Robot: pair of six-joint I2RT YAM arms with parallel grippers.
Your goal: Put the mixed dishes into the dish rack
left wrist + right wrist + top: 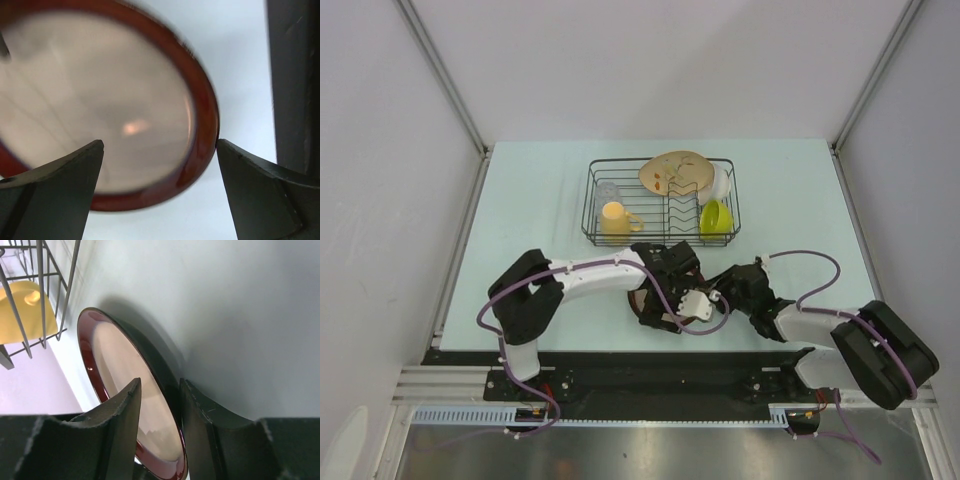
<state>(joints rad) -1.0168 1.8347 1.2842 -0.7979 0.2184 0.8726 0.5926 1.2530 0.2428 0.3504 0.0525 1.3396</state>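
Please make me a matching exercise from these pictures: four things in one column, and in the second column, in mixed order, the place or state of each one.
Things:
1. yellow-orange mug
2. lime-green bowl
3. dark-rimmed plate
4. left claw

Places or states:
A. wide open
B. at the right end of the dish rack
C. rim between the right claw's fingers, outside the rack
D. in the left part of the rack

Pairs: 1-D, 2-B, 3-C, 4-A
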